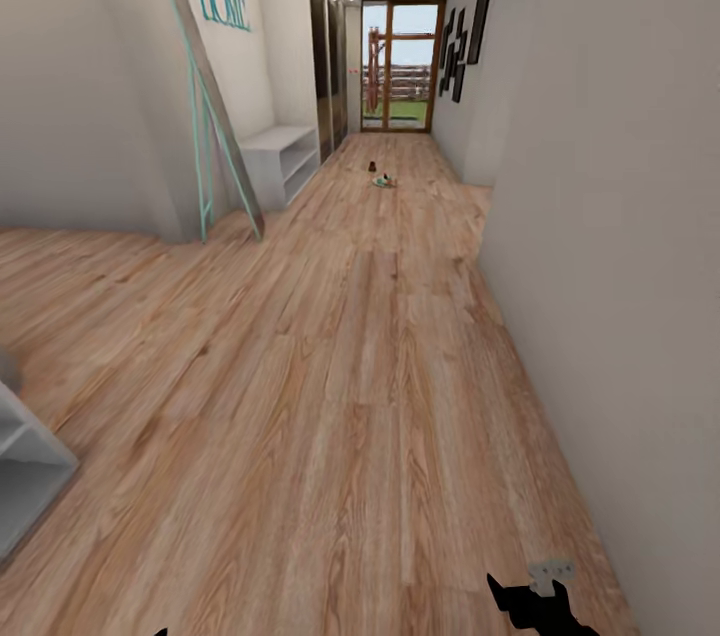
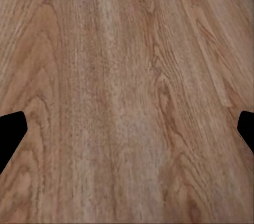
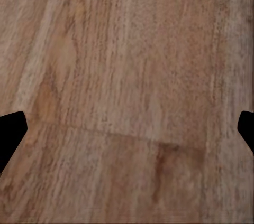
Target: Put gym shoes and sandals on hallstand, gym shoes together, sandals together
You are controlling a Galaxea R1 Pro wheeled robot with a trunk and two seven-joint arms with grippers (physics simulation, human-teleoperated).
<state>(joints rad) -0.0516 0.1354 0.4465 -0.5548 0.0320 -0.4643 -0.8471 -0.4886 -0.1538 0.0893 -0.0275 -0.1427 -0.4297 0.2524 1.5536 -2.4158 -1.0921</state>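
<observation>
Small shoes (image 1: 382,179) (far off) on corridor floor (image 1: 340,396)

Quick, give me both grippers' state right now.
Left gripper: open, holding nothing, above bare corridor floor.
Right gripper: open, holding nothing, also above bare floor.

Corridor floor (image 1: 330,396): matt wood-grain planks w/ knots. Walls (image 1: 620,216) smooth matt plaster. Far door (image 1: 403,66): wood frame, glass panes.
</observation>
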